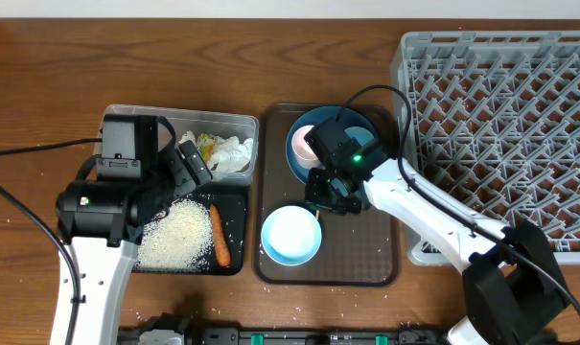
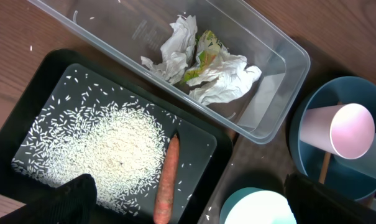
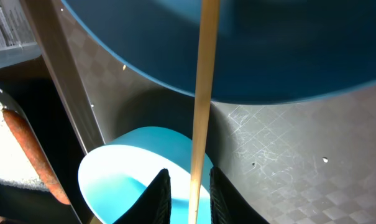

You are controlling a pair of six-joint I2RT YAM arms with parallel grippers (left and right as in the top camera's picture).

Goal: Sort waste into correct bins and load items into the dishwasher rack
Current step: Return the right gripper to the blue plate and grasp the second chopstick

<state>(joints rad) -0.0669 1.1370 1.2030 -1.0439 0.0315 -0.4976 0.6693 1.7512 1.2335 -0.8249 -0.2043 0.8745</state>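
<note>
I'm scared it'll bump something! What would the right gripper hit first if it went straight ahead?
Probably the white bowl, just beyond the right gripper, which is partly open around a chopstick. Depth is hard to judge.

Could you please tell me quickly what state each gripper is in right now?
Left gripper: open, holding nothing.
Right gripper: partly open around a wooden chopstick.

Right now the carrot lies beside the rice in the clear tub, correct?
No. The carrot lies beside the rice in the black tray, not in the clear tub. The left wrist view shows it.
</note>
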